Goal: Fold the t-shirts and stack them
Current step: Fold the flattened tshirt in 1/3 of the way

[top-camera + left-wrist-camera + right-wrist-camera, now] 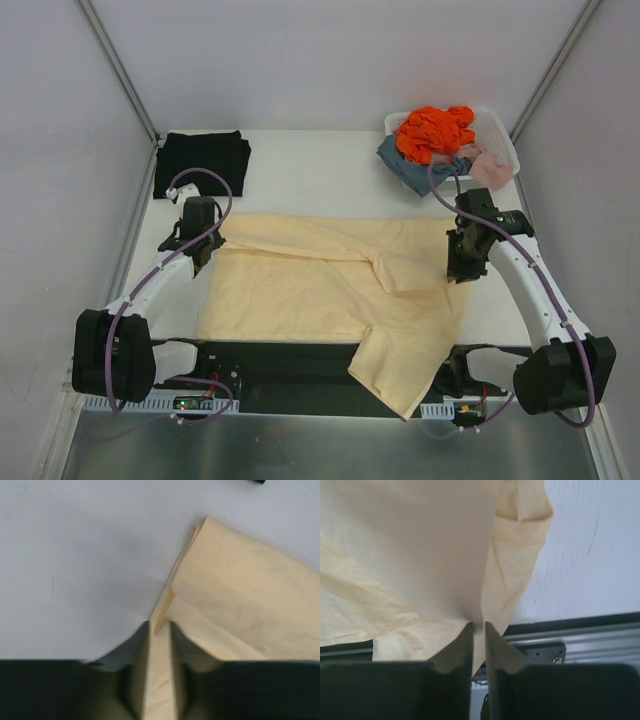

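The pale cream-yellow t-shirt (330, 290) lies spread across the middle of the table, one part hanging over the near edge. My left gripper (203, 250) is shut on its left edge; the cloth (240, 605) runs between the fingers (137, 670) in the left wrist view. My right gripper (462, 268) is shut on the shirt's right edge, and the cloth (430, 555) hangs from the fingers (462, 650). The black t-shirt (201, 162) lies folded at the far left of the table.
A white slotted basket (500, 140) at the far right holds orange (433, 132), blue-grey and pink clothes. Grey walls close in both sides. The table's near edge with a dark rail (580, 635) is below the right gripper.
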Controlling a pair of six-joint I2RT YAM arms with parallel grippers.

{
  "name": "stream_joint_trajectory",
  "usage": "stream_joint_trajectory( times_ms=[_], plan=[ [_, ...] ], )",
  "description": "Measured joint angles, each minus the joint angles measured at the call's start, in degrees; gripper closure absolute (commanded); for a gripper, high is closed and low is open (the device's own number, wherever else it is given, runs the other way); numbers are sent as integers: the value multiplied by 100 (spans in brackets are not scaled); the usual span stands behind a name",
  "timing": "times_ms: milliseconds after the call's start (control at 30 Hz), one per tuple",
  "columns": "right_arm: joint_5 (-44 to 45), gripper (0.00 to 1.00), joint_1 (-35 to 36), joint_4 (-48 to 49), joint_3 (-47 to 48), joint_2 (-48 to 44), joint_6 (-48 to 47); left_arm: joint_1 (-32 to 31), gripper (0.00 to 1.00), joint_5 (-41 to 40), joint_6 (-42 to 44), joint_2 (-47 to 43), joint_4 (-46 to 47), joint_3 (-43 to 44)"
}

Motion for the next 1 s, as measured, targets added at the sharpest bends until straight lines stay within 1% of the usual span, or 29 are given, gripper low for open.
stream_joint_trajectory(
  times_ms=[33, 67, 100, 133, 167, 267, 333, 400, 467, 567, 667, 733, 800, 900, 1000],
  plan=[
    [-7, 67, 0, -138, -96, 44, 109, 0, 57, -42, -66, 2, -107, 2],
    [-17, 54, 0, -256, -208, 98, 190, 0, 50, -68, -181, 2, -240, 7],
    [-26, 49, 0, -367, -315, 164, 251, 0, 28, -83, -243, 7, -365, 17],
    [-28, 44, 0, -463, -409, 234, 308, 0, 15, -90, -306, 11, -474, 33],
    [-28, 34, 0, -557, -463, 302, 332, 0, 1, -87, -391, 17, -632, 66],
    [-2, 11, 0, -647, -446, 369, 321, 0, 1, -59, -584, 20, -994, 212],
    [-15, 1, 2, -664, -302, 369, 260, 0, 1, -20, -654, 11, -1165, 361],
    [-79, 3, 9, -560, -111, 369, 168, 0, 1, 116, -697, -17, -1268, 540],
    [-273, 3, 66, -339, 31, 369, 76, 0, 1, 337, -743, -28, -1335, 748],
    [-479, 3, 411, 59, 140, 417, -42, -7, 1, 769, -807, 66, -1351, 1058],
    [-619, 3, 925, 404, 345, 743, -138, -79, 1, 1150, -872, 468, -1318, 1410],
    [-610, 2, 1027, 588, 525, 1075, -103, -144, 1, 1353, -909, 793, -1268, 1558],
    [-557, 1, 925, 734, 732, 1475, 24, -203, 1, 1534, -927, 1169, -1202, 1641],
    [-546, 1, 479, 1012, 815, 1934, 184, -232, 1, 1716, -942, 1707, -1154, 1683],
    [-525, 6, -66, 1128, 920, 2330, 271, -229, 1, 1779, -962, 2157, -1132, 1725]
  ],
)
